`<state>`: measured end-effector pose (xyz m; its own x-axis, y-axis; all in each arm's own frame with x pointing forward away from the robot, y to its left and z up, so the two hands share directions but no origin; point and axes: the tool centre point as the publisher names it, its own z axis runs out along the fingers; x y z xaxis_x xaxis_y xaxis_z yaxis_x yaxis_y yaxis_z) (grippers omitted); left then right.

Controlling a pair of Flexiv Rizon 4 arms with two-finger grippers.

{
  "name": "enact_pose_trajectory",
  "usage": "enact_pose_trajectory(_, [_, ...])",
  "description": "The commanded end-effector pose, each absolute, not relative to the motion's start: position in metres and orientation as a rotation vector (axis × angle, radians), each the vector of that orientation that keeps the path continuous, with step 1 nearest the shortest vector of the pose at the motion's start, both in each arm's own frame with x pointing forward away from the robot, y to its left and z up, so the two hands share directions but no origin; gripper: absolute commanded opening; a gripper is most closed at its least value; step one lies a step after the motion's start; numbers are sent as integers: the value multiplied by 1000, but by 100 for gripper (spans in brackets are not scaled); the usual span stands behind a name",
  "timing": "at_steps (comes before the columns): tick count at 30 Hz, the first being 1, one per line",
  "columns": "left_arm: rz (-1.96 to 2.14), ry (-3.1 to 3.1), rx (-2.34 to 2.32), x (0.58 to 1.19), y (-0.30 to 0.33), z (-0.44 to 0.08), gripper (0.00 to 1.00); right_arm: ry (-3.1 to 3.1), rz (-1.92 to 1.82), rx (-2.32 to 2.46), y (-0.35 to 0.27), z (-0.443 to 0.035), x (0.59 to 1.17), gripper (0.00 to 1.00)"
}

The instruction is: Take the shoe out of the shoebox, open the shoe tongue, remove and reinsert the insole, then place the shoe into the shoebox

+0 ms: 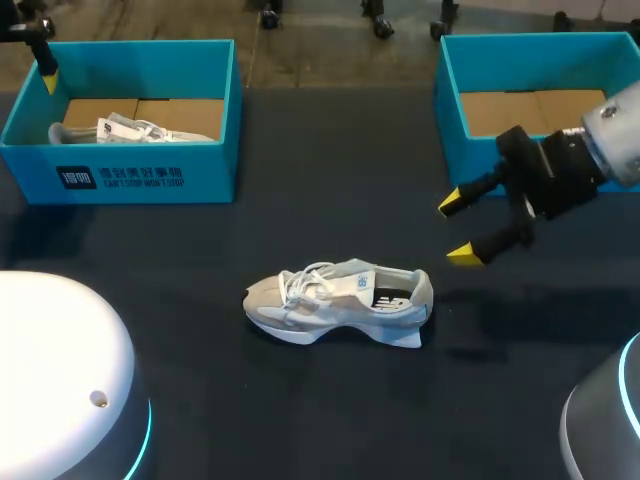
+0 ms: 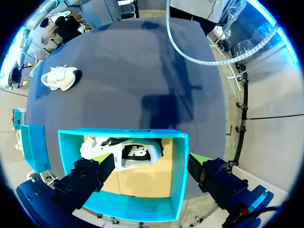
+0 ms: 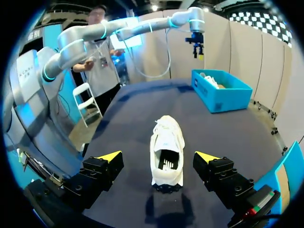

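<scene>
Dark matte table point(image 1: 330, 150), 2 teal rectangular boxes: left shoebox point(image 1: 140, 180), right shoebox point(image 1: 470, 160). 2 white lace-up shoes: boxed shoe point(image 1: 130, 130) in left shoebox, table shoe point(image 1: 335, 298) upright mid-table. My right gripper point(image 1: 457, 230) near it, wide; left gripper point(image 2: 149, 159) over left shoebox, wide.

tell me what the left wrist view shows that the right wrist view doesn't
Only the left wrist view looks down into the shoebox, showing its cardboard floor and the whole of a second shoe inside, under the open left gripper. Only the right wrist view shows the right gripper up close, open, with the loose shoe just ahead, heel end nearest. Both show that shoe, the blue shoebox, the left gripper and the dark table.
</scene>
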<state>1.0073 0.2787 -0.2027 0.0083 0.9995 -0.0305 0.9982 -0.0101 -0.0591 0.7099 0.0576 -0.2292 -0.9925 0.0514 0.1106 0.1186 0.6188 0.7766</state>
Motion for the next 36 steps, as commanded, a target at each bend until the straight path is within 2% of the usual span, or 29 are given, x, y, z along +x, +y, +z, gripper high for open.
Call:
enact_pose_trajectory(1, [93, -2196, -2219, 1005, 279, -203, 100, -2816, -1389, -19, 52, -240, 711, 100])
enact_pose_trajectory(8, [93, -2196, -2219, 1005, 279, -203, 100, -2902, -1457, 149, 38, -250, 721, 100])
enact_pose_trajectory(27, [93, -2196, -2219, 1005, 279, -203, 100, -2904, -1460, 149, 34, -253, 724, 100])
enact_pose_trajectory(36, [93, -2196, -2219, 1005, 279, -203, 100, -2928, -1498, 31, 8, -288, 718, 100])
